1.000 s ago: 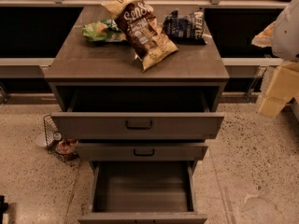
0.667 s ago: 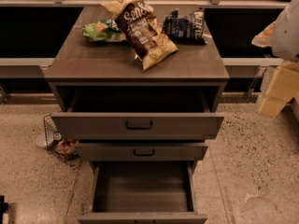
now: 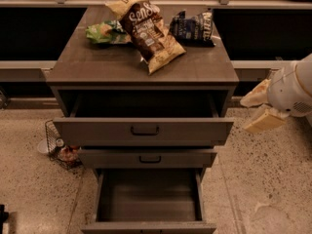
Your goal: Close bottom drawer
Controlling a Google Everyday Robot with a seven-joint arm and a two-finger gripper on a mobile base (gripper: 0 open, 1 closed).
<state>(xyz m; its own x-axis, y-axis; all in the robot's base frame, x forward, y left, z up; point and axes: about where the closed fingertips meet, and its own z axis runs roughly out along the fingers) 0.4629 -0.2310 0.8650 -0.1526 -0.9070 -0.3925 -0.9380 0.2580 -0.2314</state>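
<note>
The bottom drawer (image 3: 148,196) of the grey-brown cabinet (image 3: 97,65) is pulled far out toward me. Its dark floor is bare and its front panel (image 3: 148,226) sits at the lower edge of the view. The middle drawer (image 3: 146,158) is out a little and the top drawer (image 3: 144,129) is out further; both have black handles. My gripper (image 3: 261,108) hangs in the air to the right of the cabinet, level with the top drawer and apart from it. Its cream fingers (image 3: 264,122) are spread open and hold nothing.
On the cabinet top lie a brown-and-cream chip bag (image 3: 146,30), a dark blue bag (image 3: 194,28) and a green bag (image 3: 105,33). A small wire basket (image 3: 59,147) with items stands on the speckled floor left of the cabinet. Dark shelving runs behind.
My gripper has come down and to the left, from beside the cabinet top to the level of the top drawer. The drawers and bags have not moved.
</note>
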